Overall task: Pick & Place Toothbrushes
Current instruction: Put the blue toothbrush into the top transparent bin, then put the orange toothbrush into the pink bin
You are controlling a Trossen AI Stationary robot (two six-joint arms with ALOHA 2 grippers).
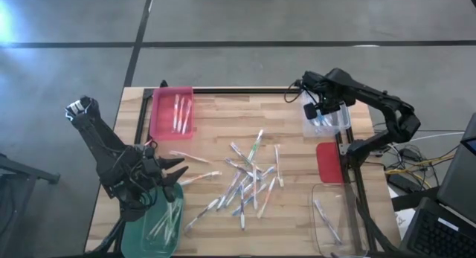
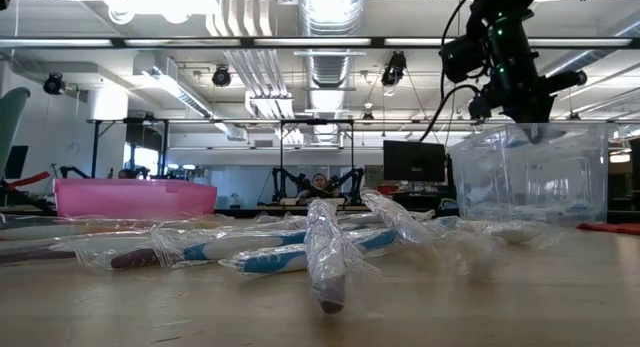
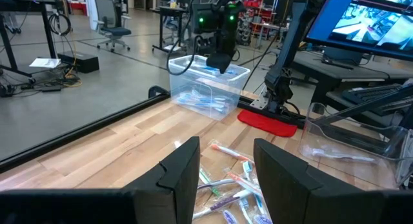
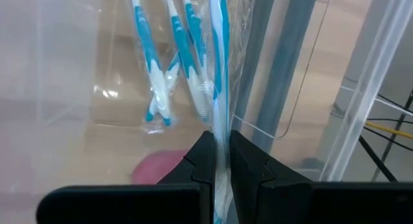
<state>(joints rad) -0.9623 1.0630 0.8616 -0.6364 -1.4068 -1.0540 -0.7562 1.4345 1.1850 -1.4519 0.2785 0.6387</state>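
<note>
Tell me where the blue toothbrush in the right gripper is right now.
In the high view the right gripper hangs over the clear bin at the table's right edge, beyond the red lid; the blue toothbrush is pinched between its fingers above those already inside.

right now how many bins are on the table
4: pink bin at the far left, green bin near left, clear bin far right under the right tool, another clear bin near right.

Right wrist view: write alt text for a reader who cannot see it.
The right gripper, jaws shut on a wrapped blue toothbrush, holds it over a clear bin. More blue toothbrushes lie inside on the bin's floor.
</note>
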